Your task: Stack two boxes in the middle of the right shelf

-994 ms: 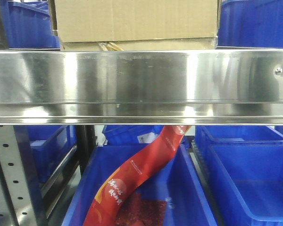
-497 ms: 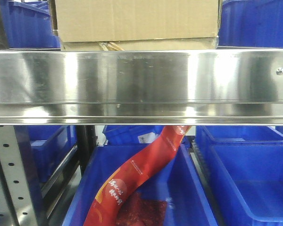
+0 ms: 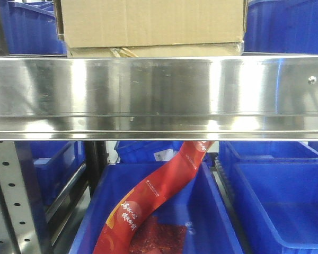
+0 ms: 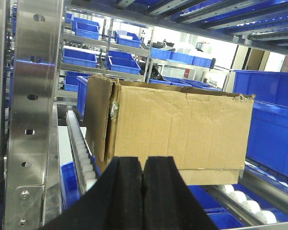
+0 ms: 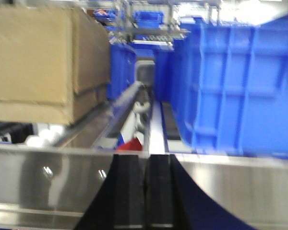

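A wide tan cardboard box rests on top of a flatter cardboard box, and both stand on the shiny steel shelf. In the left wrist view the big box sits on the flatter one. My left gripper is shut and empty, just in front of them and apart from them. In the right wrist view the box is at the upper left behind the shelf lip. My right gripper is shut with nothing in it, low in front of that lip.
Blue plastic bins flank the boxes, and a large bin stands right of them. Below the shelf a blue bin holds a red package. A perforated upright and roller rails stand to the left.
The front view shifts by only a few pixels. The stacked boxes have not moved on the shelf.
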